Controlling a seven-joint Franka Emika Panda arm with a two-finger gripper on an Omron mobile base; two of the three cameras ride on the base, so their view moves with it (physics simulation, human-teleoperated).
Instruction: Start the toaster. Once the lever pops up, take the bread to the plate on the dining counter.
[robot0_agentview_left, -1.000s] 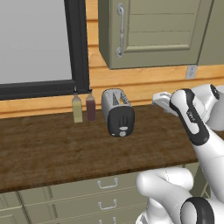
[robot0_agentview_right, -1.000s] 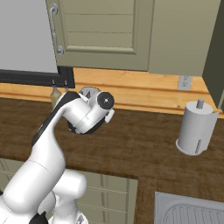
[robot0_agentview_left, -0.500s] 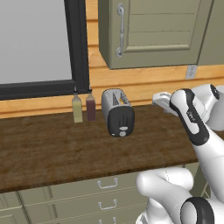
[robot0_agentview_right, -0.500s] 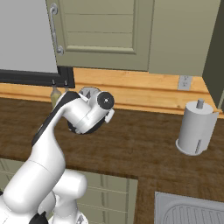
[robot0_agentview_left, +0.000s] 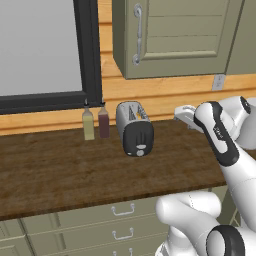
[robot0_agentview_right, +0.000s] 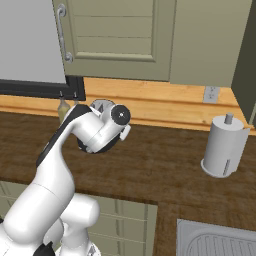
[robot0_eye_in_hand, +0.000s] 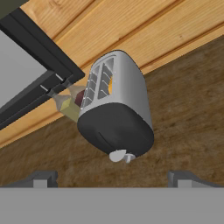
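Hovering with my gripper (robot0_eye_in_hand: 111, 177) wide apart and empty, I face the toaster (robot0_eye_in_hand: 117, 109) on the wooden worktop (robot0_agentview_left: 60, 165), beside two bottles (robot0_agentview_left: 96, 121). The small lever is already down, so I should wait for it to pop up, not press the knob (robot0_eye_in_hand: 116, 155) beside it.

White glossy rounded arm (robot0_agentview_left: 220, 150) segments, black joint bands, round cap.
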